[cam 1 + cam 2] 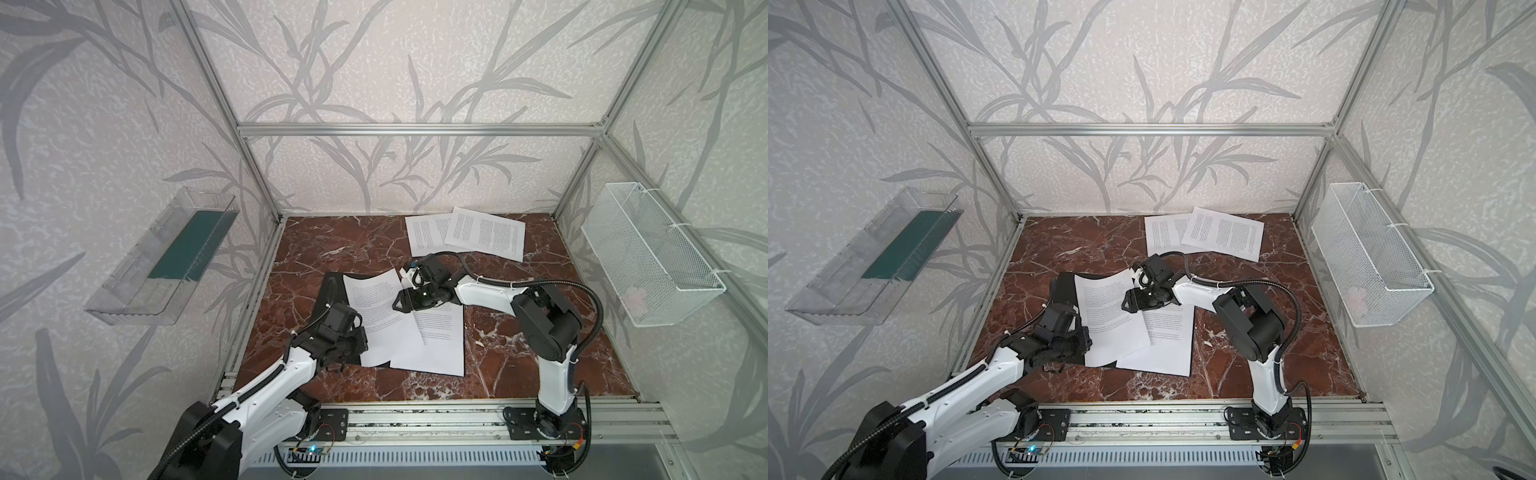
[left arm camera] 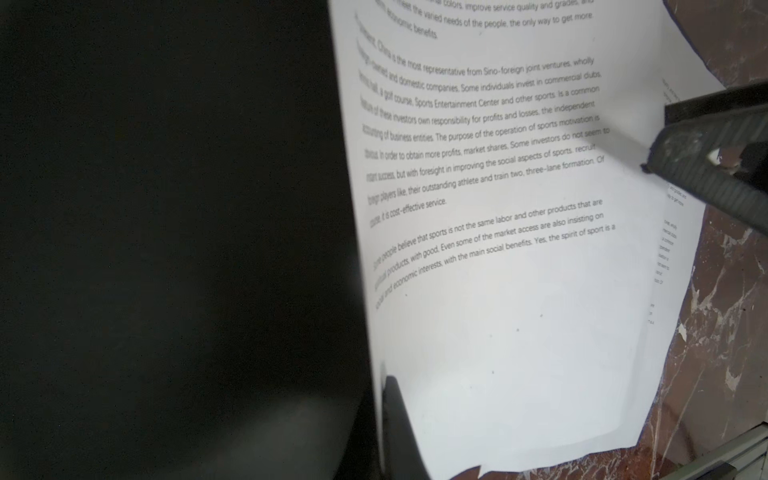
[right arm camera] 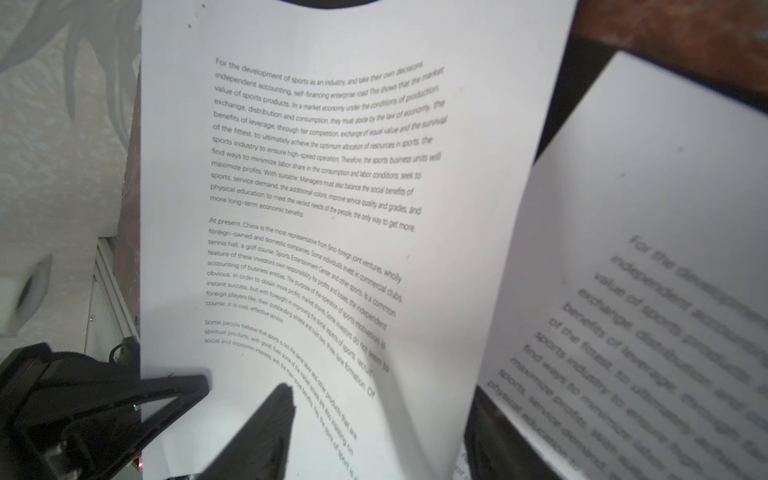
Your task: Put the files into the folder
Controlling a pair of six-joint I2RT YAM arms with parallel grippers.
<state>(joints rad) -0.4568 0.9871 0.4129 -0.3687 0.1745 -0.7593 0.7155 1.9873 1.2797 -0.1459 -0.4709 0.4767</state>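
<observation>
honestly, with my right gripper (image 1: 397, 305) half open over the curled sheet (image 1: 370, 299) and my left gripper (image 1: 359, 336) shut, closing could have crumpled it.

Matt paper files (image 1: 376, 307) — marble-look table (image 1: 332, 249)

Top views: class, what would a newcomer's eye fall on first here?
First, the curled white sheet lying across the open black folder mid-table, with the right gripper reaching over its right side. Next, two more sheets overlapping at the back of the red marble table.
</observation>
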